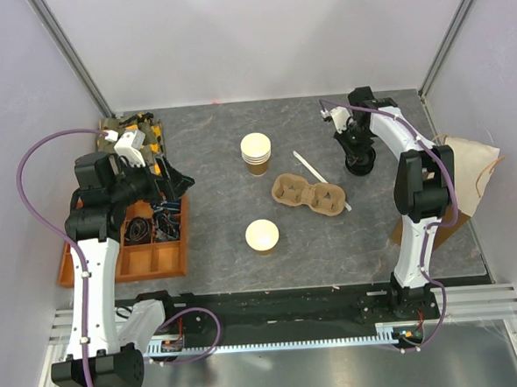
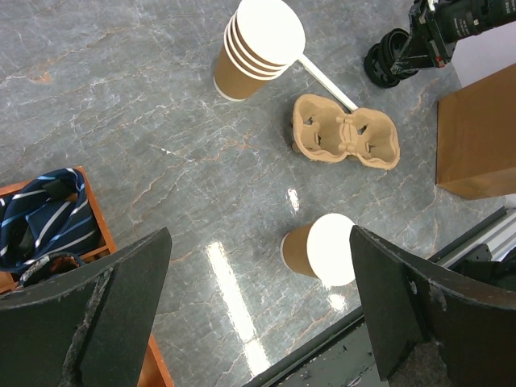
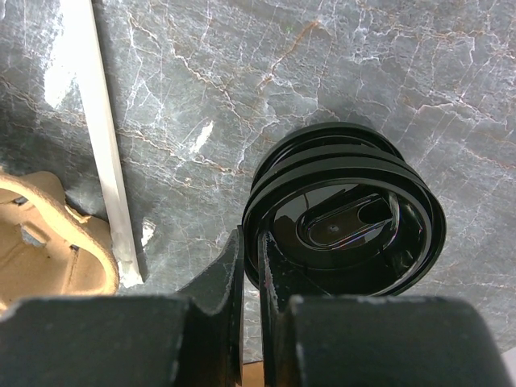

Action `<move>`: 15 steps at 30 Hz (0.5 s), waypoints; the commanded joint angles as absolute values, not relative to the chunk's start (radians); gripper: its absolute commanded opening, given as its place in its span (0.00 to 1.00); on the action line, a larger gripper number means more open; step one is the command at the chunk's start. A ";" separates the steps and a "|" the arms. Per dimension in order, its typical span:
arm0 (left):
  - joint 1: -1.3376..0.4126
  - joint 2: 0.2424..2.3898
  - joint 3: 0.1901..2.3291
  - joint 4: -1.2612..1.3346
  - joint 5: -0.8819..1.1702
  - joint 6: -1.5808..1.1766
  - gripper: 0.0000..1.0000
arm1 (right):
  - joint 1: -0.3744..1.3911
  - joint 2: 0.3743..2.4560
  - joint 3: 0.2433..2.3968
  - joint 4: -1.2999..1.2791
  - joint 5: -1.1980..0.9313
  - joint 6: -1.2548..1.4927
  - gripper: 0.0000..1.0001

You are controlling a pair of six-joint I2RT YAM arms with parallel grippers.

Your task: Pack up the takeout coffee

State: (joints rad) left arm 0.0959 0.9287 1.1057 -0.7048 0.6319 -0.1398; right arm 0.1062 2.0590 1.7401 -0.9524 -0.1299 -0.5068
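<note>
As right end effector [image 3: 251, 270] pinches black lid [image 3: 347, 226] — paper cup [image 1: 262, 235] stands apart.

Brown cup [image 1: 262, 236] with cream rim, glossy black lids [image 3: 345, 211], grey white-veined table [image 1: 209, 240], orange tray [image 1: 67, 262], navy-white striped fabric [image 2: 44, 214], tan carrier [image 1: 307, 195].

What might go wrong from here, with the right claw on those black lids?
1. The right claw pinches only the near rim of the black lids, which sit nested in a stack, so two might lift together.
2. With such an edge grip, a lid could tilt or slip while being carried.
3. The single cup stands open and unsupported, so pressing a lid on off-centre might tip it.
</note>
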 commanded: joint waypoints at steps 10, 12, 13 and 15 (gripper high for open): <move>0.098 0.887 1.043 -0.595 0.696 -0.127 0.96 | 0.098 2.028 1.766 -0.908 -0.164 -0.453 0.00; 0.095 0.877 1.019 -0.510 0.759 -0.198 0.95 | 0.098 2.011 1.763 -0.910 -0.188 -0.434 0.00; 0.074 0.879 0.993 -0.467 0.817 -0.231 0.95 | 0.098 2.006 1.761 -0.911 -0.196 -0.427 0.00; 0.022 0.887 0.967 -0.309 0.851 -0.337 0.95 | 0.098 1.996 1.755 -0.914 -0.218 -0.407 0.00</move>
